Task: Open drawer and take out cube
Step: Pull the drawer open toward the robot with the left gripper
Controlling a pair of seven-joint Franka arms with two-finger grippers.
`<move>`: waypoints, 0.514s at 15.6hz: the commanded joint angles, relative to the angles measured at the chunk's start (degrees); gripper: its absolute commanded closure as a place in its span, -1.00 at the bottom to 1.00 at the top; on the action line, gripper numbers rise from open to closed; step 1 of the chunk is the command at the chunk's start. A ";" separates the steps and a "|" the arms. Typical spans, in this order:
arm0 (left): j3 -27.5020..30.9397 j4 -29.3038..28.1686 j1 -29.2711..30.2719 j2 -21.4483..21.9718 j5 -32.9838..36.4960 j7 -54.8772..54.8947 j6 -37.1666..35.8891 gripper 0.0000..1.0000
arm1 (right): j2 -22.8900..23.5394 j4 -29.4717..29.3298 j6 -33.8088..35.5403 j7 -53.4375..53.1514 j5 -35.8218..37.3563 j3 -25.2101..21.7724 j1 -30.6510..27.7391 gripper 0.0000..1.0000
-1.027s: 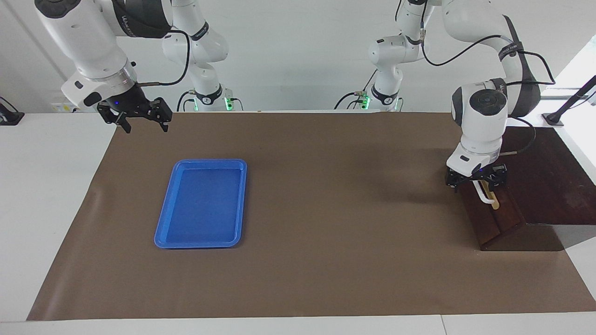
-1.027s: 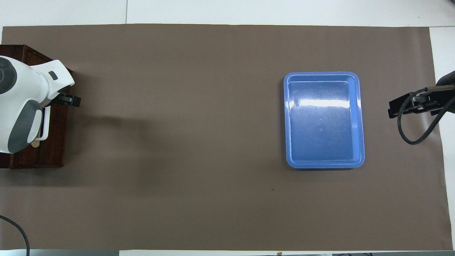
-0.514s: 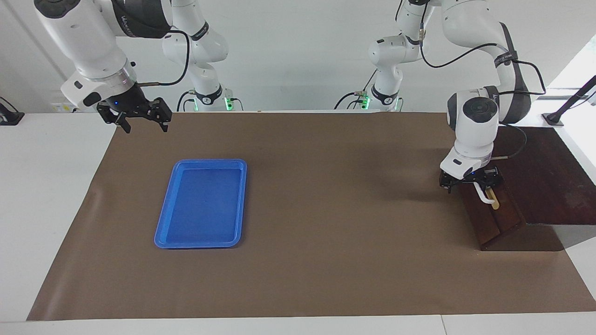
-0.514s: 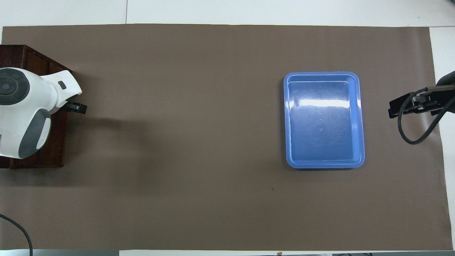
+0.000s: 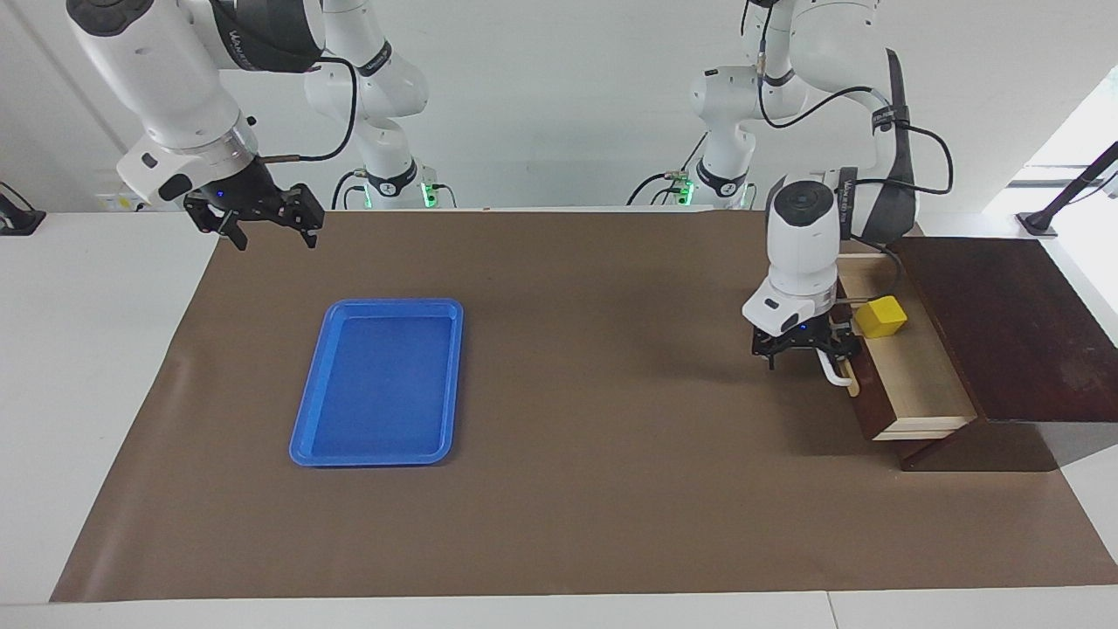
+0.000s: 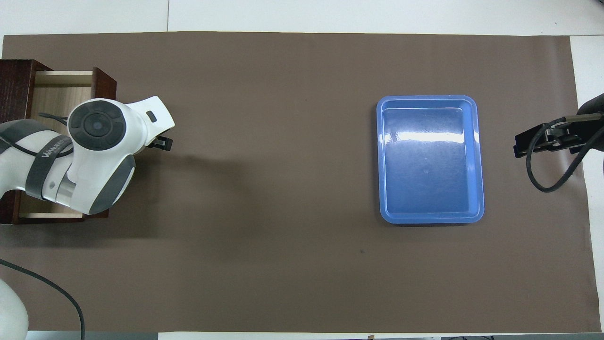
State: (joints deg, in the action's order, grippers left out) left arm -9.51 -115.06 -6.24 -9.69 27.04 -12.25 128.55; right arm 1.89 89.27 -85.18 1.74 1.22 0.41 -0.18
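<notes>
2 arms are at work here, though only 1 is busy. The right gripper (image 5: 272, 238) waits in the air over the corner of the counter (image 5: 611, 489) at the right arm's end, its jaws apart and empty. A blue tray (image 5: 384, 303) lies empty on the brown cover below it, a little farther from the robots.

Toward the left arm's end, the left gripper (image 5: 808, 356) hangs low at the front of the drawer (image 5: 917, 384). Its jaws stand apart, and 1 of them looks hooked around the white handle (image 5: 838, 376) rather than clamped on it.

The big change: 1 second ago the drawer was shut in its dark wooden box (image 5: 1004, 314), and half a second ago it had barely started to move. Now it is pulled well out, with its pale inside showing. That uncovers the yellow cube (image 5: 880, 316), which sits on the drawer floor at the end nearer the robots, close to the left arm's wrist. In the overhead view the arm hides it.

So the opening step is still under way. My guess is that the gripper must come off the handle, rise and reach into the drawer for the cube, minding the drawer wall and its own cable.
</notes>
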 commanded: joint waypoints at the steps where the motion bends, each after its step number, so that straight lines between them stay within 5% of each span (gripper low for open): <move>1: 0.45 1.85 -3.34 -0.59 -0.23 -1.55 -2.43 -1.00 | -1.36 1.69 -0.60 1.69 -0.96 0.47 -0.96 -1.00; 8: 0.45 5.78 -3.96 -0.77 -3.83 -1.47 -6.45 -1.00 | -1.45 1.96 -0.60 1.87 -0.87 0.47 -0.96 -1.00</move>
State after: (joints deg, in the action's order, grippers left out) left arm -9.41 -113.40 -8.88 -9.70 25.41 -13.39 125.60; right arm 1.81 89.40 -85.18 1.76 1.21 0.41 -0.18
